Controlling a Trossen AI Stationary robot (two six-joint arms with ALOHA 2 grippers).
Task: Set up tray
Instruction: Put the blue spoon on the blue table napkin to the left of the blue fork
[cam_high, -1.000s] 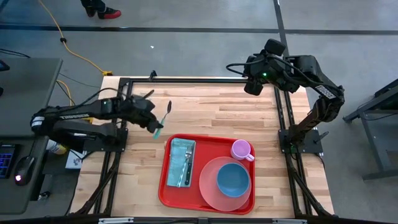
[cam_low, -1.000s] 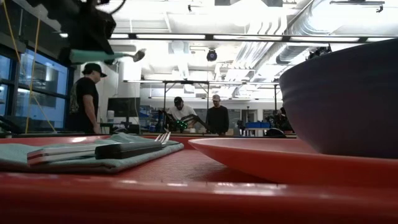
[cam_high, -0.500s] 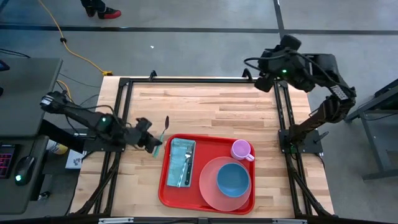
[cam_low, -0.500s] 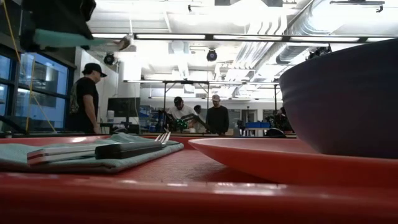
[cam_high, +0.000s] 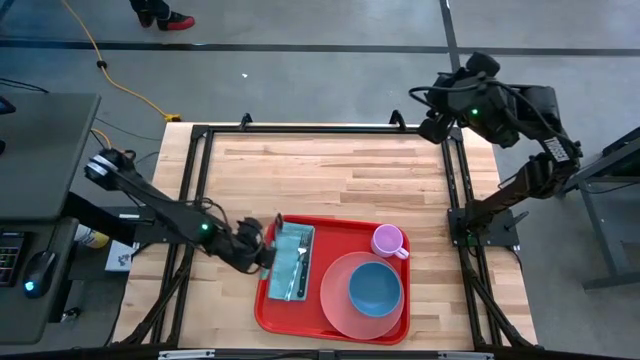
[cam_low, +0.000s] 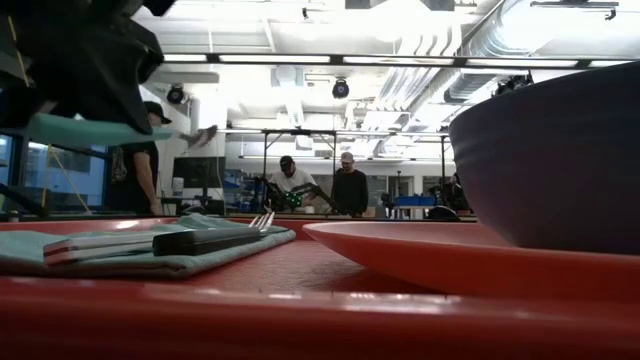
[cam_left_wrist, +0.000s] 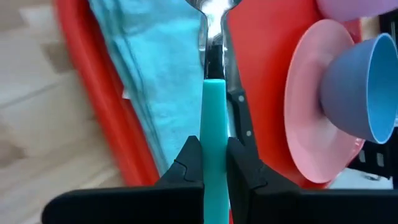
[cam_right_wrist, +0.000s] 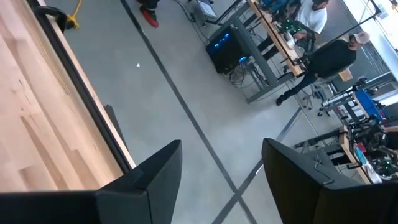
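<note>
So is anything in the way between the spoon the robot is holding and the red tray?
Nothing visible blocks it. The left gripper holds the teal-handled spoon over the tray's left side, above the blue napkin, where a fork already lies.

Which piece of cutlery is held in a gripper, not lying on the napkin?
The teal-handled spoon, clamped in the left gripper; the fork lies on the napkin.
</note>
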